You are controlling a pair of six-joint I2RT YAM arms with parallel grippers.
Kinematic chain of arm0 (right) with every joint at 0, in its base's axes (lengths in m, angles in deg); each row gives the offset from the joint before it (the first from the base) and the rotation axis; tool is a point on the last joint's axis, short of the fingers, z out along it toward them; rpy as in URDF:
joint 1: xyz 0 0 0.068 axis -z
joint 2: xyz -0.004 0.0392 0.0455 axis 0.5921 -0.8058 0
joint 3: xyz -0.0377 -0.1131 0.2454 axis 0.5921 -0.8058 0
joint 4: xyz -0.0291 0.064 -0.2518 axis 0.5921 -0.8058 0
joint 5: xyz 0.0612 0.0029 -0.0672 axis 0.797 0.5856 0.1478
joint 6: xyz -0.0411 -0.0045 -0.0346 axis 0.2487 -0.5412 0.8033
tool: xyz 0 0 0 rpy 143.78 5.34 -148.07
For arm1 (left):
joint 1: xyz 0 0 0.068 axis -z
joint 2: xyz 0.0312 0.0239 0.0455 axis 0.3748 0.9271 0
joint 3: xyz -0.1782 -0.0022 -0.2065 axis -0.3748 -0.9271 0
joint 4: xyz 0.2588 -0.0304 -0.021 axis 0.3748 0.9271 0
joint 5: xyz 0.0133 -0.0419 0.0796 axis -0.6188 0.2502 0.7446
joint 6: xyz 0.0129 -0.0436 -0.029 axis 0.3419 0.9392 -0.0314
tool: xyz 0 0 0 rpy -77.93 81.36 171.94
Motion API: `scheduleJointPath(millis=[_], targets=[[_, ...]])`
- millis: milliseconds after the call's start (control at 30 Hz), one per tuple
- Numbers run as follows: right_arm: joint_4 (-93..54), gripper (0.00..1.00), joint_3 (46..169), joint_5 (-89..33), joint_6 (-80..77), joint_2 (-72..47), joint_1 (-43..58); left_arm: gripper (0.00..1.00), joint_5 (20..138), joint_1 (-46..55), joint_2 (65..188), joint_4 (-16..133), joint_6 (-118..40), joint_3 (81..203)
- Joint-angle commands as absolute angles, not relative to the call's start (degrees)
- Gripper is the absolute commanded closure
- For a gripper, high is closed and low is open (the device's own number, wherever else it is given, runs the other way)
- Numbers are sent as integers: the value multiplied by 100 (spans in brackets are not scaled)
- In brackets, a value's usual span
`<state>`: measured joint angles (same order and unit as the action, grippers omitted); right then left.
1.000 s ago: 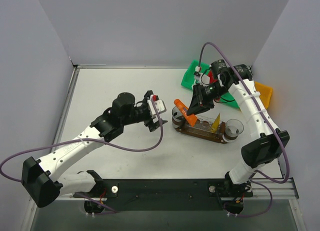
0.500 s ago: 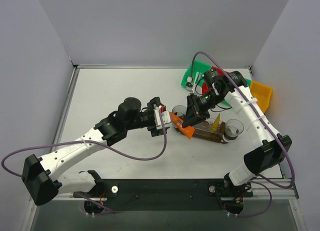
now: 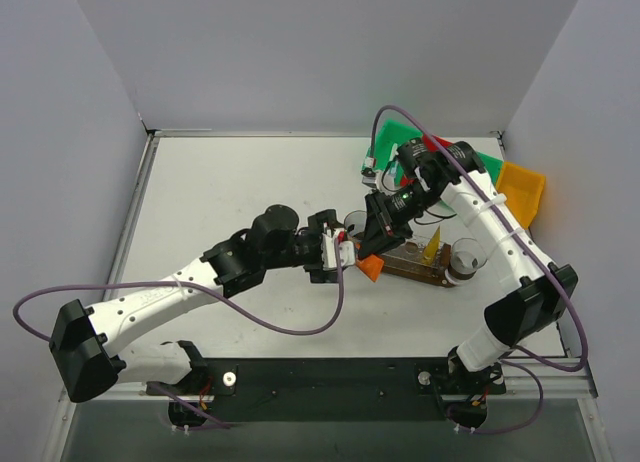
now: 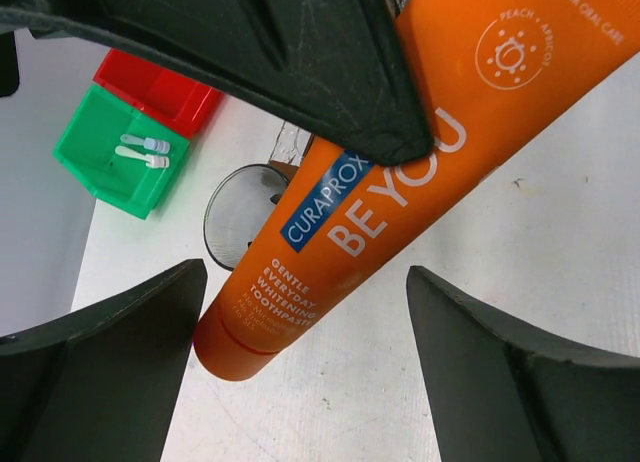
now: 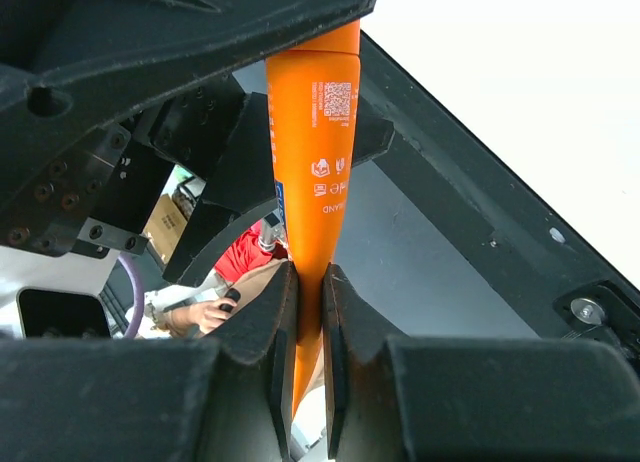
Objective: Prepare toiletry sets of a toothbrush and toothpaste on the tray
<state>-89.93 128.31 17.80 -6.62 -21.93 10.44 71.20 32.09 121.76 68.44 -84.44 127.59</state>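
An orange toothpaste tube [image 3: 370, 267] is held slantwise, cap to the left, just off the left end of the dark wooden tray [image 3: 412, 270]. My right gripper [image 3: 380, 234] is shut on its middle, which shows pinched between the pads [image 5: 306, 327]. My left gripper [image 3: 338, 252] stands open, and the tube's cap end [image 4: 235, 347] sits between its fingers, nearer the left one, touching neither. On the tray stand clear cups [image 3: 355, 223] [image 3: 469, 254] and a yellow tube [image 3: 432, 247]. White toothbrushes [image 4: 145, 152] lie in the green bin [image 4: 105, 167].
The green bin [image 3: 398, 140], a red bin [image 3: 432, 146] and a yellow bin [image 3: 526, 187] stand at the back right behind the right arm. Both arms crowd the tray's left end. Grey walls close the table on three sides.
My right gripper carried the orange tube left and down, from over the tray to beside its left end. My left arm reached right until its open fingers flank the tube.
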Motion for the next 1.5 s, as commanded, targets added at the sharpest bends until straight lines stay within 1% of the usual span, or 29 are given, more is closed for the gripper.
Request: scheduleJointPath(millis=[0,33,67,133,167,367,400,500,533,600,633,700,733,767,867,900,933,1000,1100,1133,1233,1333,1467], targets=[[-9219,100,13039,2091,-667,-2279,950,11,7218,3318,12196,6787,-8580,12845],[-9228,100,13047,2091,-684,-2296,915,14,7236,3344,12205,6787,-8589,12845],[-9219,100,13047,2091,-676,-2297,915,20,7253,3362,12223,6770,-8563,12845],[-9219,100,13047,2091,-685,-2305,915,25,7306,3397,12223,6752,-8545,12845],[-9228,100,13056,2082,-685,-2305,906,30,7324,3432,12232,6735,-8545,12845],[-9245,100,13179,1968,-781,-2384,898,42,7552,3529,12240,6735,-8553,12837],[-9245,100,13266,1942,-833,-2393,898,48,7570,3538,12232,6735,-8553,12828],[-9245,100,13372,1837,-887,-2455,889,57,7666,3573,12223,6717,-8545,12810],[-9237,100,13381,1819,-895,-2463,897,62,7693,3582,12223,6700,-8536,12793],[-9245,100,13381,1819,-904,-2490,898,65,7763,3573,12240,6665,-8492,12784],[-9237,100,13399,1766,-904,-2507,898,70,7790,3573,12240,6647,-8466,12767],[-9228,100,13416,1731,-913,-2507,906,75,7860,3582,12249,6586,-8334,12758],[-9228,100,13451,1652,-922,-2507,906,79,7869,3573,12249,6551,-8255,12758],[-9228,100,13478,1591,-931,-2516,915,86,7895,3573,12258,6515,-8089,12749],[-9149,89,13600,1337,-1070,-2525,959,94,7974,3564,12284,6532,-7869,12810],[-9105,77,13610,1283,-1124,-2508,976,94,8044,3556,12302,6550,-7824,12828],[-9035,70,13619,1230,-1185,-2455,1003,96,8062,3547,12311,6568,-7772,12854],[-8719,62,13575,1072,-1457,-2376,1108,96,8123,3521,12337,6620,-7605,12907],[-7956,59,13242,1010,-2019,-2086,1363,97,8220,3363,12355,6638,-7376,12925],[-7527,59,13136,993,-2151,-1912,1433,98,8160,3301,12363,6638,-7306,12942],[-6901,57,12828,747,-2468,-1577,1609,100,7792,2898,12425,6804,-6772,13109],[-6671,55,12714,404,-2504,-1366,1610,100,7404,2502,12512,6866,-6384,13311],[-6468,53,12713,-61,-2583,-1189,1478,100,7157,2343,12592,6884,-6032,13399]])
